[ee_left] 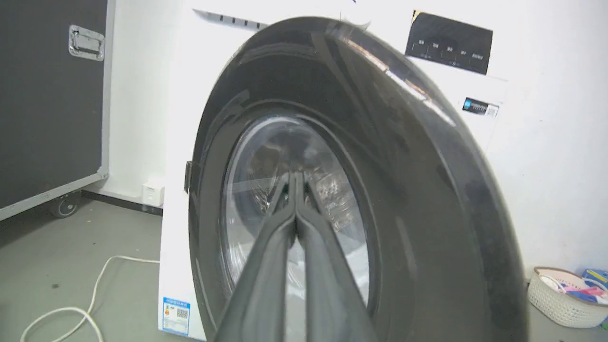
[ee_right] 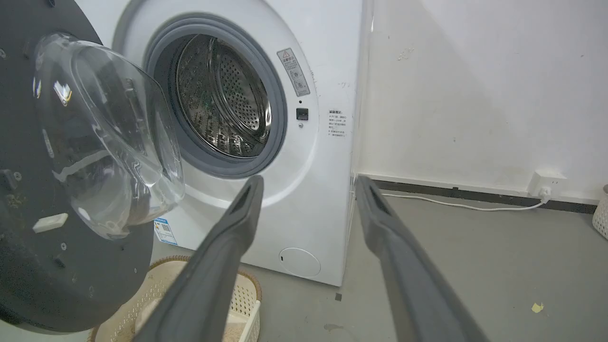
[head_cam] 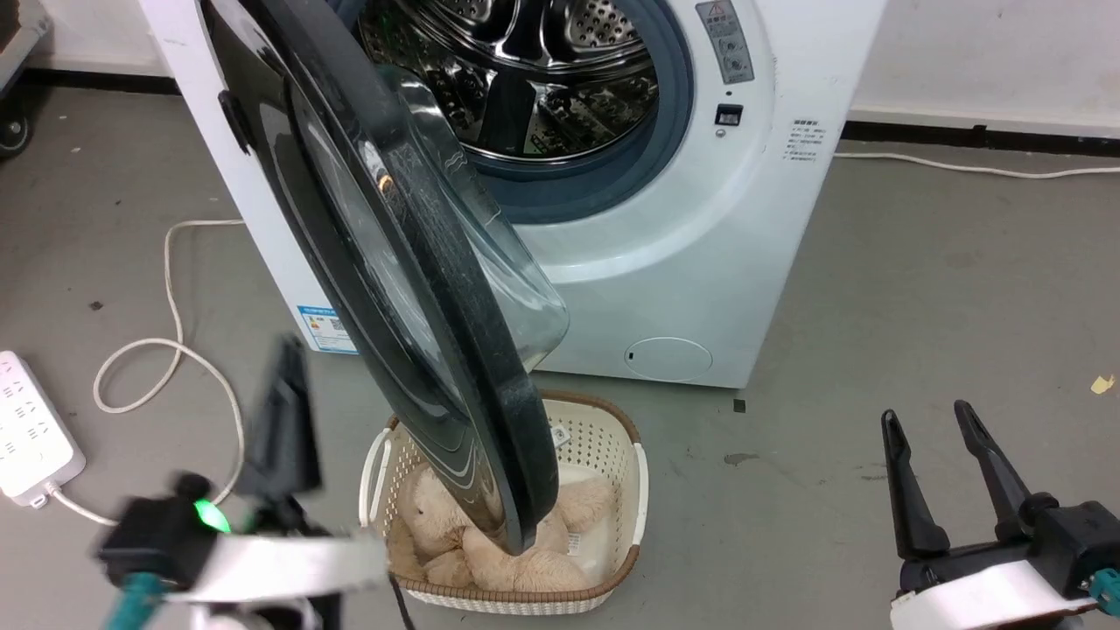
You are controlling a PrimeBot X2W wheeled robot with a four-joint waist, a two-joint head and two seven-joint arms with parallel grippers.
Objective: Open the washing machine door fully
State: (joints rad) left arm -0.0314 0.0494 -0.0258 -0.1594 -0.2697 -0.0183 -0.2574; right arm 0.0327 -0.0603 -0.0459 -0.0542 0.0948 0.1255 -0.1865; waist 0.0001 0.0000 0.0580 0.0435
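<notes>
Glossy black round washing machine door (head_cam: 411,289) is standing half open; your closed left claw (ee_left: 294,176) is moving through free air beside it; right claw (head_cam: 926,411) is gaping.

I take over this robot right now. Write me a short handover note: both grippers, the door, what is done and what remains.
Left gripper: jaws shut, holding nothing, pointing at the outer face of the door; it does not touch it.
Right gripper: jaws open, empty, low on the right, apart from the washing machine.
Door: unlatched and swung about halfway out, its lower edge over the basket on the floor.
Done: door partly open, drum exposed.
Left: swing the door further on its hinge until fully open.
</notes>
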